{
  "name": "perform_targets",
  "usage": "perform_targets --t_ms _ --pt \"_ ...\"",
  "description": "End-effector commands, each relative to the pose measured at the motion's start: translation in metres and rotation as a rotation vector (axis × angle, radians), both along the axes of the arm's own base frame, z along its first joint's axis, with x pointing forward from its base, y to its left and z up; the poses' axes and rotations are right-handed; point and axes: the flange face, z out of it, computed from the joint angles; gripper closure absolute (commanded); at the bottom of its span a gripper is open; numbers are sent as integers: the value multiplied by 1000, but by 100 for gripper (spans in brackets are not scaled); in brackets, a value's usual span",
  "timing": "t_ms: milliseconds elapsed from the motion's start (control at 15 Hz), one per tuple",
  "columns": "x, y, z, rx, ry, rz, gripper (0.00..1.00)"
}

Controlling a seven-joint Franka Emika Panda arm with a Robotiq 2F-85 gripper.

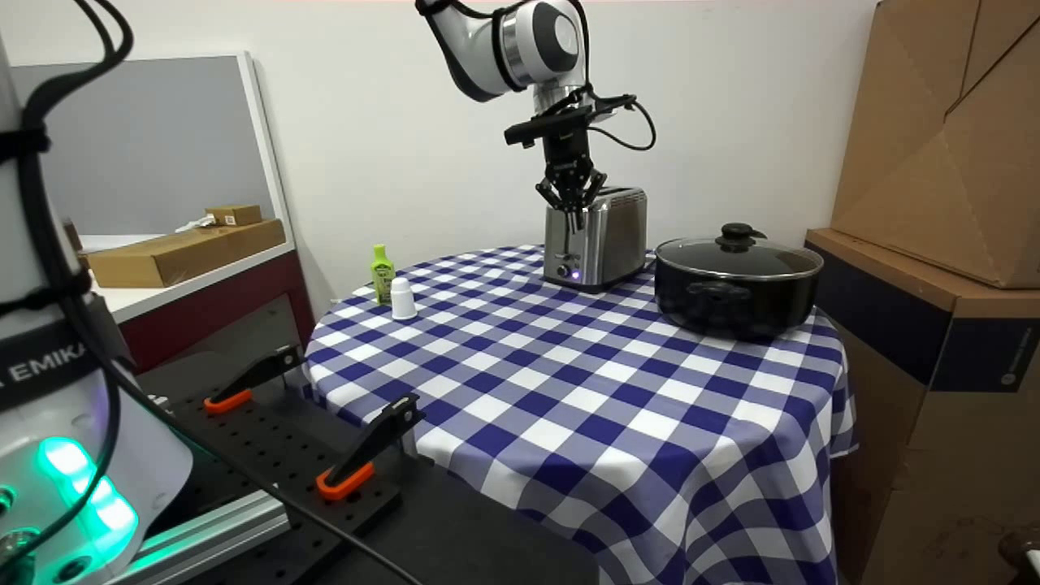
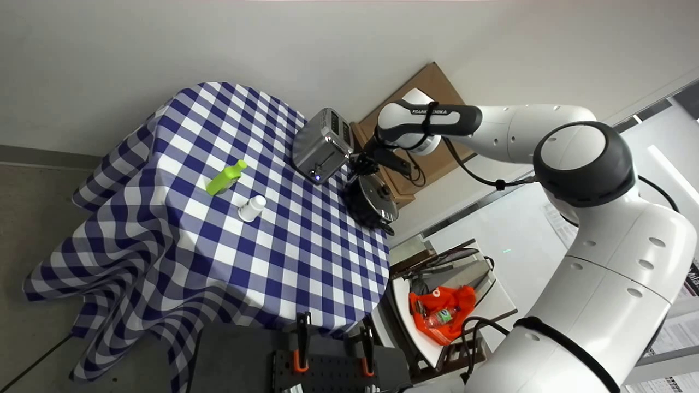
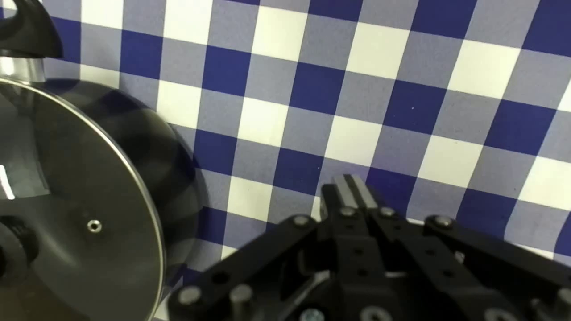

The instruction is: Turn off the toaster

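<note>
The silver-grey toaster (image 1: 624, 236) stands on the checked cloth in both exterior views (image 2: 312, 143). Its front end has a lever (image 1: 566, 257) low on a slot and a knob beside a lit blue-violet light (image 1: 576, 275); the light also shows in an exterior view (image 2: 317, 177). My gripper (image 1: 574, 221) is just in front of the toaster's front end, pointing down, toward the pot side (image 2: 354, 157). Whether it touches the toaster I cannot tell. In the wrist view the fingertips (image 3: 355, 192) are together with nothing between them. The toaster is out of the wrist view.
A black lidded pot (image 1: 723, 305) stands beside the toaster and fills the left of the wrist view (image 3: 80, 178). A green bottle (image 1: 382, 275) and a white cup (image 1: 402, 299) stand on the checked tablecloth (image 1: 520, 390). Cardboard boxes (image 1: 934, 146) stand beyond the pot.
</note>
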Motion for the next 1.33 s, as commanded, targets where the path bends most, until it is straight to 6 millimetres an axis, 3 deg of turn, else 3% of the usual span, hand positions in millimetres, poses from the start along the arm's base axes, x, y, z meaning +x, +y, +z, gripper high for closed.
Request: perform_targets --t_ms 0,467,933,1267 --pt "3 7 -23 -57 5 16 100" --pt "-2 24 -69 -82 -21 49 100" --pt "3 42 -88 -56 -134 85 100" --pt "2 35 -102 -64 -178 86 100"
